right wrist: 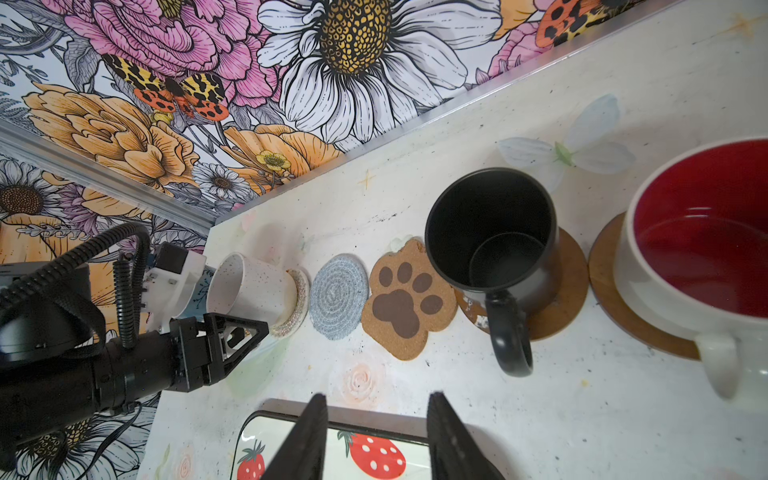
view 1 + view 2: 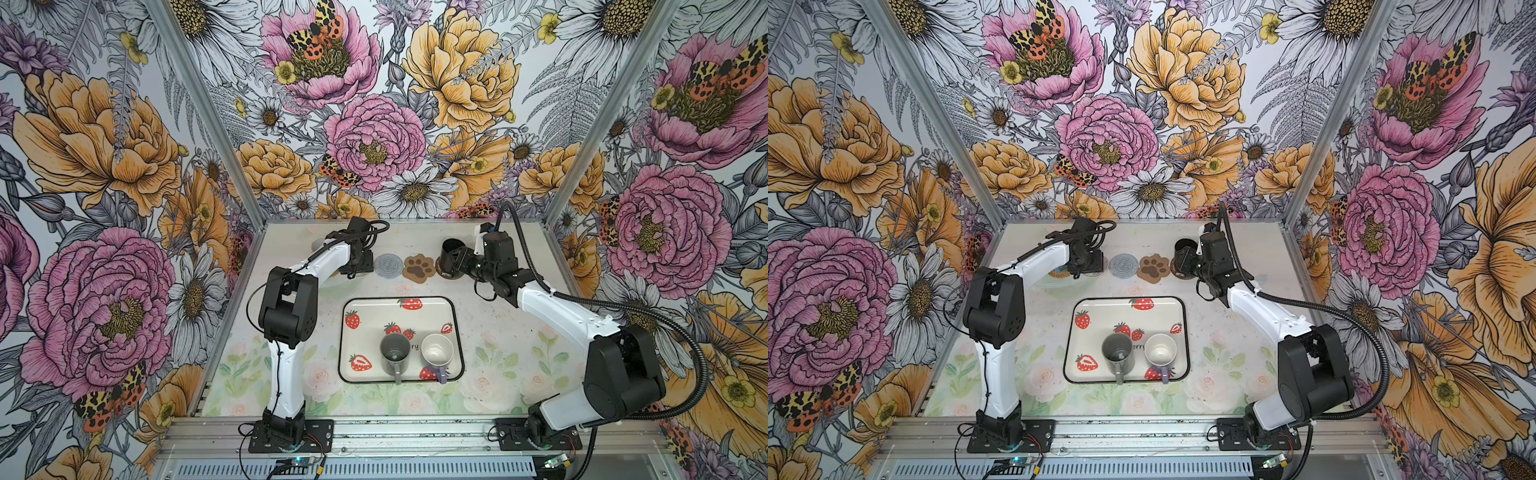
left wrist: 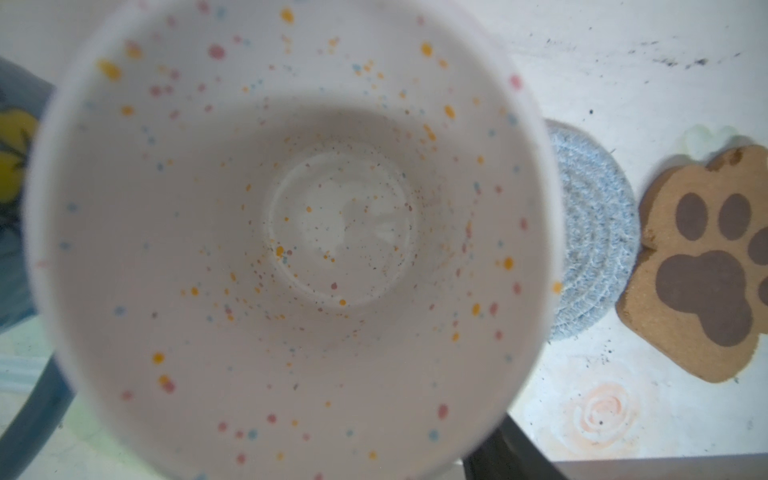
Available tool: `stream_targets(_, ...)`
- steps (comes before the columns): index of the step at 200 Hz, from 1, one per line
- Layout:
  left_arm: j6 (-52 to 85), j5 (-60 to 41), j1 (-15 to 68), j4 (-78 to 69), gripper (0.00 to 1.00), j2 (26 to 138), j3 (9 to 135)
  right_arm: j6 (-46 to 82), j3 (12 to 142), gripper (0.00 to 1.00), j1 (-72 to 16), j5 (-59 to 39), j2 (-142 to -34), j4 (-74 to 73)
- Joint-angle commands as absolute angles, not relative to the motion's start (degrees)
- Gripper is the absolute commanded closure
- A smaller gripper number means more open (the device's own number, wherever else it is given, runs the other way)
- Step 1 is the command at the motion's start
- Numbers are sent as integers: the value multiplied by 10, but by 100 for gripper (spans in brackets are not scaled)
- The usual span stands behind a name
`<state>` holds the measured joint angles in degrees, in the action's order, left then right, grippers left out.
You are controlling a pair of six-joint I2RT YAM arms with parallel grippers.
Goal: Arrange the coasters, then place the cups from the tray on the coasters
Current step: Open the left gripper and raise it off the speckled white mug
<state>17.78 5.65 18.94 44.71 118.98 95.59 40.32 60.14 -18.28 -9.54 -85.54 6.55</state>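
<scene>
Floral wallpaper [image 2: 374, 137] rings the pale surface [image 2: 498, 332]. At 11 o'clock of the tray [image 2: 365, 340], the white speckled mug [image 1: 249, 286] sits on the whitish woven coaster [image 1: 299, 305], the left claw [image 1: 245, 332] just beside it, its grip unreadable. Right claw [image 1: 378, 440], at the tray's 1 o'clock, stands spread and empty.

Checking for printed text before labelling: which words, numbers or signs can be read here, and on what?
"erry": on the strawberry tray, beside the grey mug, which hides the word's start.
No other words, numbers or signs can be read.
</scene>
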Motion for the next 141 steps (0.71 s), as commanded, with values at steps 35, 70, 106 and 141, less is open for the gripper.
stream_targets(35, 178, 51, 185, 435, 32, 1123, 940, 409, 595, 55, -179, -97, -846, 49)
stream_targets(70, 179, 54, 186, 434, 31, 1086, 926, 410, 595, 54, -180, -97, -844, 49)
stream_targets(106, 182, 72, 192, 434, 30, 1049, 905, 410, 593, 54, -179, -98, -842, 49)
stream_targets(141, 188, 94, 212, 432, 30, 978, 885, 410, 590, 53, -180, -99, -838, 49)
